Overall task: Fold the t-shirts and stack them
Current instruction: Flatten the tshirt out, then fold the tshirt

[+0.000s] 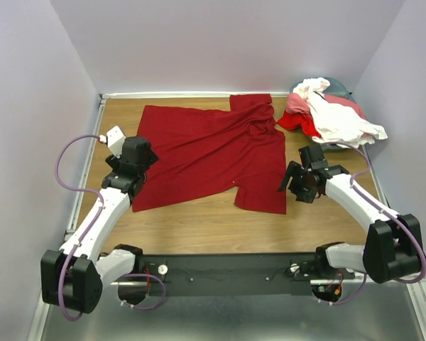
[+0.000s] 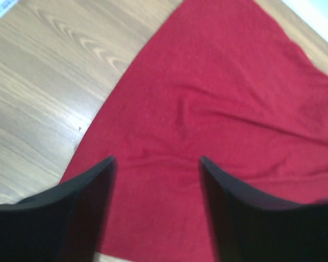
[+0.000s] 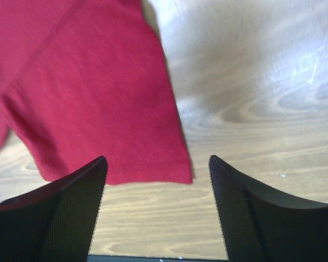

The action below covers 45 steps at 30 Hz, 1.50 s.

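Observation:
A large dark crimson t-shirt lies spread, somewhat rumpled, on the wooden table. It fills the left wrist view, and its near sleeve hem shows in the right wrist view. My left gripper is open and empty, hovering over the shirt's left edge. My right gripper is open and empty, just right of the shirt's near right sleeve corner. A heap of other t-shirts, white, bright red and pink, sits in a teal bin at the back right.
The wooden table has purple walls on three sides. A black bar with the arm bases runs along the near edge. Bare wood lies in front of the shirt and right of it.

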Tool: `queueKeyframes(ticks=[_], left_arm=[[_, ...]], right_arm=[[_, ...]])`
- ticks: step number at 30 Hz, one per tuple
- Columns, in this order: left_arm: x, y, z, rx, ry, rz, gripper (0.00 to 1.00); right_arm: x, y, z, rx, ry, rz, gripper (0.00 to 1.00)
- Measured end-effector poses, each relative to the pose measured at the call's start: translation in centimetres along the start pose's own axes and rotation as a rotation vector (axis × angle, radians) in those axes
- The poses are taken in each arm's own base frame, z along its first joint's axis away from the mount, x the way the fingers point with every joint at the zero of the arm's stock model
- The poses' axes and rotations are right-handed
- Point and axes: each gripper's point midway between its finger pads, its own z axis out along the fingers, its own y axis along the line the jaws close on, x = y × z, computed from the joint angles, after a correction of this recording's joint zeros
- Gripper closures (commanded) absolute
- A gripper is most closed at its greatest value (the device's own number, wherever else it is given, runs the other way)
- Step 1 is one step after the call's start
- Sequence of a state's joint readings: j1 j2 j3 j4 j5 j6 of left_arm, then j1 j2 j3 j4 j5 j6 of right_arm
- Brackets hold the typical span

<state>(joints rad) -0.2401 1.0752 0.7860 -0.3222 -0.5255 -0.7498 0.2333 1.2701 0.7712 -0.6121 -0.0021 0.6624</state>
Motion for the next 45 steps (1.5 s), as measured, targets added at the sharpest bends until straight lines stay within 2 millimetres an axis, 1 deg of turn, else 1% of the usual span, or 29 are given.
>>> queueKeyframes(ticks=[1,2,4,7,8,9,10,15,16,19,24,29,30,31,33,34,37,38,41,45], left_arm=[[0.1,0.2,0.0,0.002,0.010,-0.011,0.02],[0.4,0.6,-0.1,0.002,0.027,-0.016,0.02],[0.9,1.2,-0.1,0.004,0.050,-0.023,0.02],[2.0,2.6,0.3,-0.008,0.108,-0.039,0.02],[2.5,3.0,0.5,-0.012,0.129,-0.044,0.02],[3.7,4.1,0.9,-0.030,0.173,-0.045,0.02],[4.4,4.8,1.0,-0.045,0.195,-0.044,0.02],[6.5,6.2,1.1,-0.057,0.260,-0.044,0.02],[6.8,6.8,1.2,-0.066,0.276,-0.059,0.02],[7.6,7.7,1.4,-0.083,0.297,-0.079,0.02],[8.6,8.6,2.0,-0.105,0.317,-0.111,0.02],[9.7,9.5,3.0,-0.141,0.349,-0.125,0.02],[9.8,9.7,3.1,-0.147,0.352,-0.128,0.02],[10.0,9.8,3.3,-0.151,0.357,-0.130,0.02],[10.1,9.8,3.4,-0.154,0.360,-0.137,0.03],[10.1,9.8,3.4,-0.155,0.359,-0.141,0.05],[10.2,9.8,3.6,-0.151,0.353,-0.158,0.10],[10.5,9.9,3.5,-0.155,0.356,-0.163,0.13],[11.2,10.3,3.4,-0.167,0.367,-0.174,0.18],[11.3,10.4,3.1,-0.175,0.369,-0.204,0.21]], right_arm=[[0.5,-0.2,0.1,0.006,0.020,0.002,0.21],[0.8,-0.4,0.1,0.007,0.029,0.003,0.21],[1.9,-0.9,0.3,0.019,0.065,0.009,0.22],[3.3,-1.6,0.5,0.038,0.110,0.024,0.25],[3.6,-1.8,0.5,0.042,0.119,0.028,0.28],[4.4,-2.3,0.7,0.056,0.140,0.034,0.28],[4.6,-2.4,0.7,0.060,0.147,0.038,0.31],[6.1,-3.6,1.1,0.092,0.182,0.052,0.37],[6.1,-3.6,1.1,0.092,0.182,0.052,0.39],[6.0,-3.6,1.2,0.090,0.177,0.052,0.41],[5.8,-3.4,1.9,0.090,0.177,0.057,0.47],[5.5,-3.0,2.3,0.076,0.168,0.068,0.58],[5.4,-2.9,2.4,0.072,0.164,0.072,0.62],[5.3,-2.7,2.5,0.066,0.161,0.075,0.69],[5.1,-2.5,2.7,0.056,0.152,0.083,0.76],[5.2,-2.4,2.8,0.052,0.154,0.084,0.82],[5.1,-2.3,2.9,0.044,0.153,0.085,0.93],[5.1,-2.2,3.0,0.042,0.154,0.085,0.99],[5.0,-2.1,3.1,0.034,0.149,0.086,0.99],[5.0,-2.0,3.2,0.030,0.149,0.085,0.99]])
